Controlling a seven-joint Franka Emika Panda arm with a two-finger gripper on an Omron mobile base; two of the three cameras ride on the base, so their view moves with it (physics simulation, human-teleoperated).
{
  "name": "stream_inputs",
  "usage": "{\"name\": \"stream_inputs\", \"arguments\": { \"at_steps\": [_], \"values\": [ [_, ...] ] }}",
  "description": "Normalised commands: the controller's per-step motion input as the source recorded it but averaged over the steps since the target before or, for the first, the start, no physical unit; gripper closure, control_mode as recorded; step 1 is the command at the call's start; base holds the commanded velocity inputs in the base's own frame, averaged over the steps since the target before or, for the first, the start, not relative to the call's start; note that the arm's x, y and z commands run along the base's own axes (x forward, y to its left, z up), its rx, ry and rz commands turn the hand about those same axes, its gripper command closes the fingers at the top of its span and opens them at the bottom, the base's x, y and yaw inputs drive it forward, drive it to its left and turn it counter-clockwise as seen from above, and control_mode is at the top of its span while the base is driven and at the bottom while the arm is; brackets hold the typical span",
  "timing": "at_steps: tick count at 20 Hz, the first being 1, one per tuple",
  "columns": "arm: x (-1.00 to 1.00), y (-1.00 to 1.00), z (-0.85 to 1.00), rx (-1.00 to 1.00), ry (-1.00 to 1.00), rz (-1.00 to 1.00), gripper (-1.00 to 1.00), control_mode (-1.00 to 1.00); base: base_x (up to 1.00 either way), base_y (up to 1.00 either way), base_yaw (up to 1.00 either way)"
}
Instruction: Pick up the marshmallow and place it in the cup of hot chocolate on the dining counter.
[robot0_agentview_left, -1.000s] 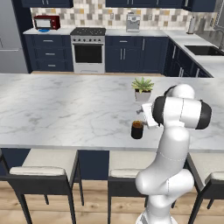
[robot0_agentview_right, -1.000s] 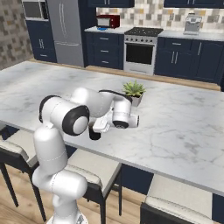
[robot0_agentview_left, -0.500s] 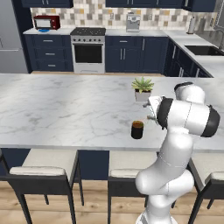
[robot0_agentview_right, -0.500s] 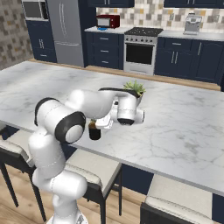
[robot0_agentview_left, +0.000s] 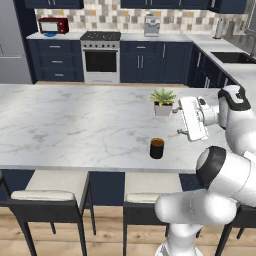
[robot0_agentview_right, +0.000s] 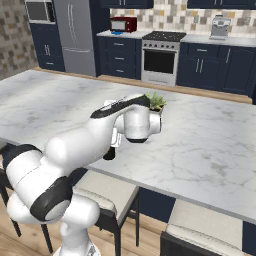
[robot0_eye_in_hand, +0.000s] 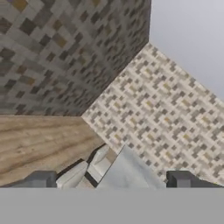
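Left base view: long white marble table with grey veins (robot0_agentview_left: 75, 125) on a dark navy base, carrying a small near-black cylindrical cup with a brown top (robot0_agentview_left: 157, 148) near its front edge. Stands upright, alone on bare marble. Cannot be told at this size whether the marshmallow lies inside it. At 12 o'clock of the cup, well apart, a green spiky plant in a white pot (robot0_agentview_left: 163, 102). At 2 o'clock of the cup, the white arm's claw (robot0_agentview_left: 178, 121), raised above the table and turned sideways toward 9 o'clock, close to the plant's right side yet apart from both plant and cup. Below the table's front edge, two dark-framed stools with cream cushions (robot0_agentview_left: 50, 187). Along the back wall, from 10 to 12 o'clock: a red microwave (robot0_agentview_left: 50, 25), a steel oven with a black hob (robot0_agentview_left: 101, 57) and a grey coffee machine (robot0_agentview_left: 151, 25) (all on navy cabinets with a smaller marble top).

Right base view: same table (robot0_agentview_right: 210, 135), with the white arm bent low across it. Dark cup (robot0_agentview_right: 109, 154) largely hidden behind the forearm, only a sliver showing at 6 o'clock of it. Leaves of the plant (robot0_agentview_right: 156, 101) rising just beyond the wrist.

Hand view: claw (robot0_eye_in_hand: 111, 179) with jaws spread wide, one dark fingertip (robot0_eye_in_hand: 41, 178) at 8 o'clock and the other at 4 o'clock, nothing between them. Beyond them, a mosaic-tiled wall (robot0_eye_in_hand: 144, 100), a wooden floor (robot0_eye_in_hand: 39, 140) and cream stool cushions.
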Motion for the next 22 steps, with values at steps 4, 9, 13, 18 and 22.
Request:
{"name": "stream_inputs", "arguments": {
  "at_steps": [4,9,13,18,22],
  "values": [
    [-1.00,0.37,0.81,-0.08,-0.57,0.00,-1.00,-1.00,0.00,0.00,0.00],
    [-1.00,0.39,0.51,-0.05,-0.55,0.00,-1.00,-1.00,0.00,0.00,0.00],
    [-1.00,0.26,0.27,-0.01,-0.53,0.00,-1.00,-1.00,0.00,0.00,0.00],
    [-1.00,0.04,0.36,0.00,-0.56,0.00,-1.00,-1.00,0.00,0.00,0.00],
    [-1.00,0.00,0.64,0.00,-0.55,0.00,-1.00,-1.00,0.00,0.00,0.00]
  ]
}}
